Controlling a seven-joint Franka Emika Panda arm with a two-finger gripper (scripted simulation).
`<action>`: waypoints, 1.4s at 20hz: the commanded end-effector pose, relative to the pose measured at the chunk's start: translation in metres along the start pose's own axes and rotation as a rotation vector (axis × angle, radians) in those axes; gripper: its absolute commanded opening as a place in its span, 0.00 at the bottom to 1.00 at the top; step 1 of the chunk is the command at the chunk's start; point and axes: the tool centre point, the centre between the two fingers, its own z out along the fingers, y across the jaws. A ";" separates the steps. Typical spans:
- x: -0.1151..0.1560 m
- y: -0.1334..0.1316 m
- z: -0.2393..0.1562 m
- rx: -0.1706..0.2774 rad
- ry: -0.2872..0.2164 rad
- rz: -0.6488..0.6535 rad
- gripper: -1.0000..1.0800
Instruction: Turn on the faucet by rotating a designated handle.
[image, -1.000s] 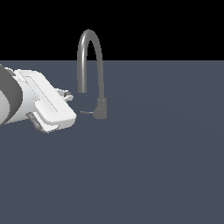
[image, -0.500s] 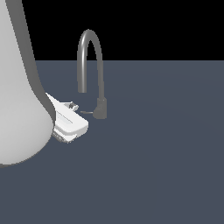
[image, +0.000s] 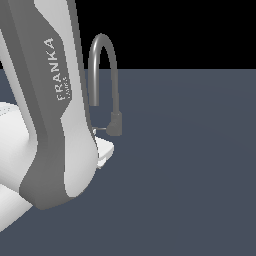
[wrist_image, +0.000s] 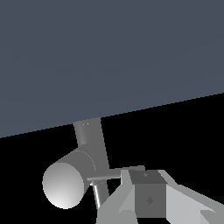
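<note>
The grey faucet (image: 102, 70) rises with its arched spout at the exterior view's left of centre, and its blocky base (image: 116, 124) sits on the dark surface. The handle (image: 101, 130) is a thin rod sticking out of the base toward the exterior view's left. My gripper's white hand (image: 103, 150) shows just below it; its fingers are hidden behind my arm. In the wrist view the base (wrist_image: 70, 183) is close and the handle (wrist_image: 103, 176) runs up to my gripper (wrist_image: 142, 177), touching one grey finger (wrist_image: 149, 197). The frames do not show how the jaws stand.
My white and grey arm link (image: 50, 115) fills the exterior view's left and hides the ground there. A flat dark grey-blue surface (image: 190, 165) stretches to the exterior view's right, with black background above it.
My arm has swung in front of the exterior camera and now covers its left side. The gripper hand has moved closer to the faucet's base. The faucet and handle look unmoved.
</note>
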 end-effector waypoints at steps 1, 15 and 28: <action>0.008 -0.005 0.004 -0.039 -0.004 -0.042 0.00; 0.032 -0.023 0.024 -0.168 -0.018 -0.189 0.00; 0.024 -0.019 0.025 -0.179 -0.020 -0.203 0.00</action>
